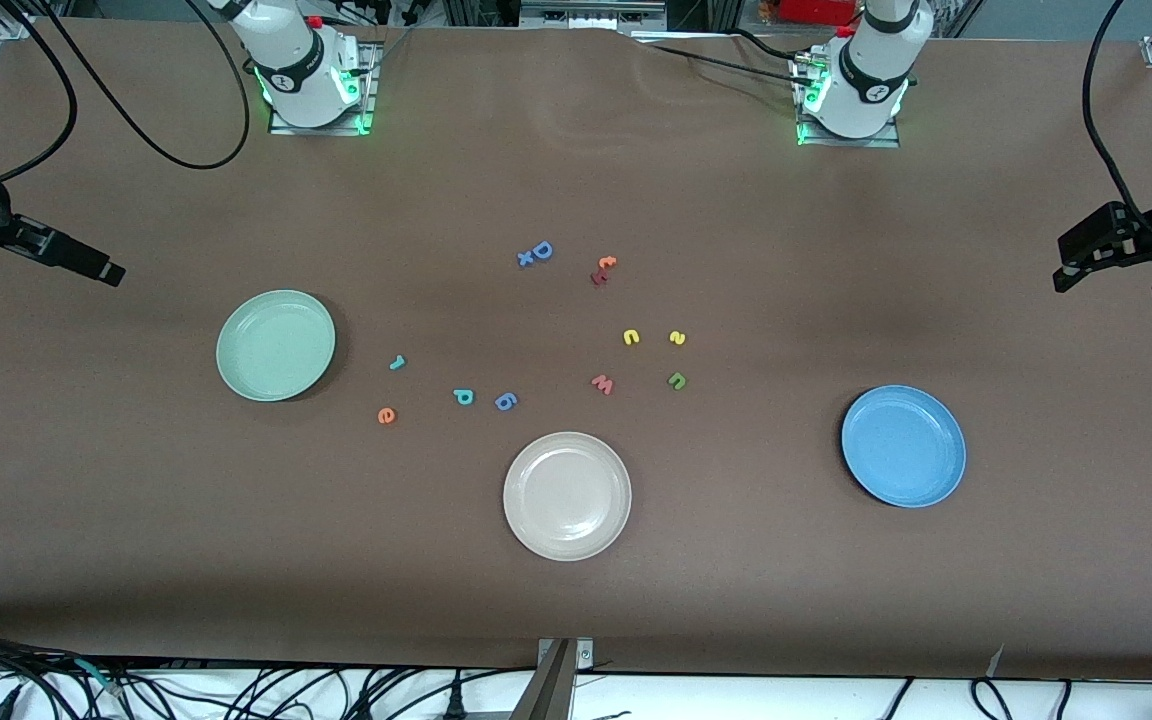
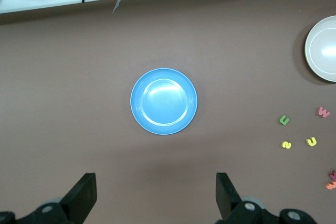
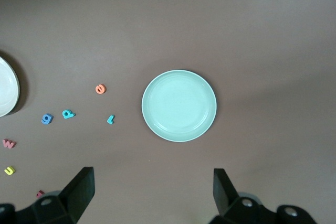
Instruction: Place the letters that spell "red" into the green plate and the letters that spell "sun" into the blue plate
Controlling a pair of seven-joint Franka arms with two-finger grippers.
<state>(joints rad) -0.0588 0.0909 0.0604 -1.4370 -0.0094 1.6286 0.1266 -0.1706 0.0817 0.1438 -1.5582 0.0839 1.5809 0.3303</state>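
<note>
All three plates are empty and all six letters lie on the table. The right gripper [image 3: 149, 192] and left gripper [image 2: 152, 195] hang with jaws spread, each high over bare table near its own plate. The green plate [image 3: 179, 105] sits ahead of the right jaws, with the orange "e" [image 3: 100, 88], teal "r" [image 3: 111, 119] and teal "d" [image 3: 68, 114] just past it. The right arm would best drop straight onto the "r", straddling it narrowly, while the blue plate [image 2: 164, 101], yellow "s" [image 2: 286, 144], yellow "u" [image 2: 311, 141] and green "n" [image 2: 284, 120] wait for the left.

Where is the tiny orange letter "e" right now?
The tiny orange letter "e" lies on the brown table, between the pale mint-green round plate and the beige-white round plate, just nearer the front camera than the teal hook-shaped "r".
</note>
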